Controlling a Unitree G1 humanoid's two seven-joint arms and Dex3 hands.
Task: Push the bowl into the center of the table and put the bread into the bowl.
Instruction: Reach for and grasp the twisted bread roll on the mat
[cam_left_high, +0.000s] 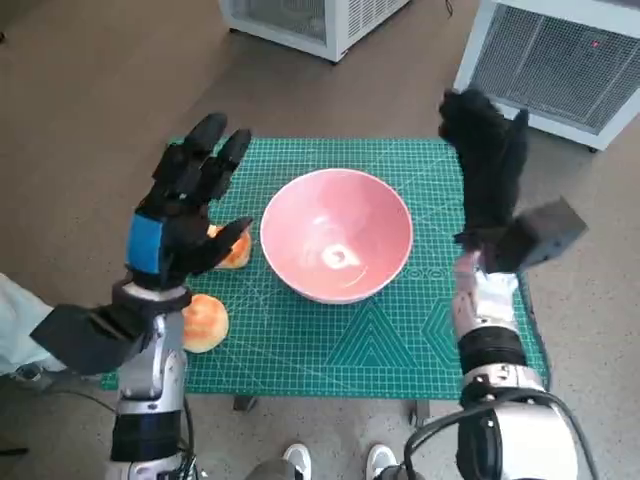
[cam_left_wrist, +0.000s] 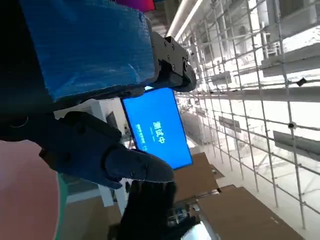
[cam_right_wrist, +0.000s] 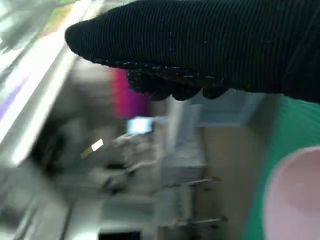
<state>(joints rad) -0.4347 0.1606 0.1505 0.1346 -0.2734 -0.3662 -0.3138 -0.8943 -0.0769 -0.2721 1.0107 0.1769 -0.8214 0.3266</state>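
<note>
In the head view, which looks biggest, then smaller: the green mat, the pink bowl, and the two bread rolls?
1. Green mat, biggest.
2. Pink bowl.
3. The two bread rolls: the nearer roll shows fully; the left hand partly hides the other roll, so I can't rank those two.

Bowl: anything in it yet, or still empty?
Empty. The head view shows only bare pink interior in the bowl; both bread pieces lie on the green mat beside it.
</note>
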